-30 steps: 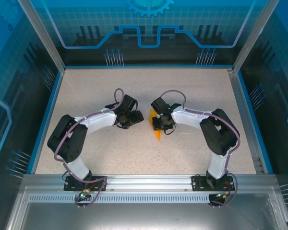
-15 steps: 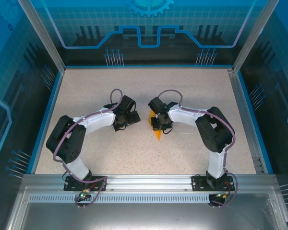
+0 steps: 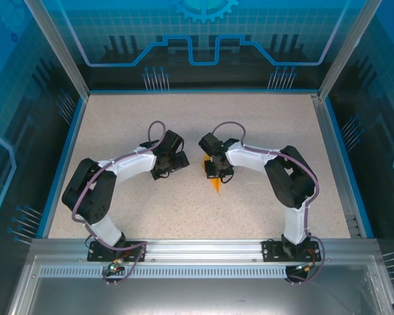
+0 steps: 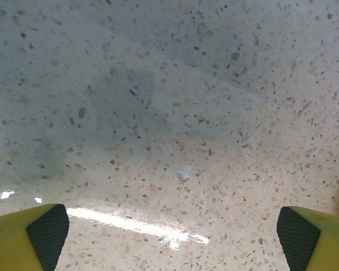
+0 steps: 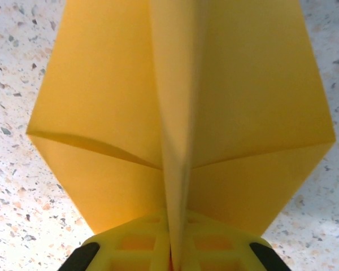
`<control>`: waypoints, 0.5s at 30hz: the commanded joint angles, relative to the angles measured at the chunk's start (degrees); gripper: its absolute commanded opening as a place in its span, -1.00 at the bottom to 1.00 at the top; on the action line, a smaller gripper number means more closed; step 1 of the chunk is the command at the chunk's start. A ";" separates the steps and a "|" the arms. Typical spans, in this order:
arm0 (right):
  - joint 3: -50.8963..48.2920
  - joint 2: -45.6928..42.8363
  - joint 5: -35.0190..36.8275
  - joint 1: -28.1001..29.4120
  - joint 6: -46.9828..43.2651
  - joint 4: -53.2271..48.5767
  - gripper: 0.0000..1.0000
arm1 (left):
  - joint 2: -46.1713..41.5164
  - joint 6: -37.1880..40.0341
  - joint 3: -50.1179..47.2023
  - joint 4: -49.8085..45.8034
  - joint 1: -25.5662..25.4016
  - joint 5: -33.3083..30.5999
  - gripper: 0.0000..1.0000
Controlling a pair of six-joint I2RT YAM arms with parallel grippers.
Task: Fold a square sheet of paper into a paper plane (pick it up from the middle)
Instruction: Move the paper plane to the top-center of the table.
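Over table (image 3: 262, 118), right pincer (image 5: 172, 251) clamping paper plane (image 5: 101, 113), left pincer (image 4: 172, 231) wide, empty

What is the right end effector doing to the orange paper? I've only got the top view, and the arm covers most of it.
Observer: The right end effector is shut on the paper plane, pinching its central ridge at one end.
Operator: Is it spread out or bunched up?
Observer: Spread out. A wing lies flat on each side of the ridge, and a fold line crosses each wing.
Operator: And the other arm, is it holding anything?
Observer: No. The left end effector is open, jaws wide apart over bare speckled table, with nothing between them.
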 commanded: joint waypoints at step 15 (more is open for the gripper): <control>25.48 12.97 1.81 -6.51 -8.56 -5.85 -0.82 | -3.56 1.36 -1.48 -2.79 1.78 -2.17 0.97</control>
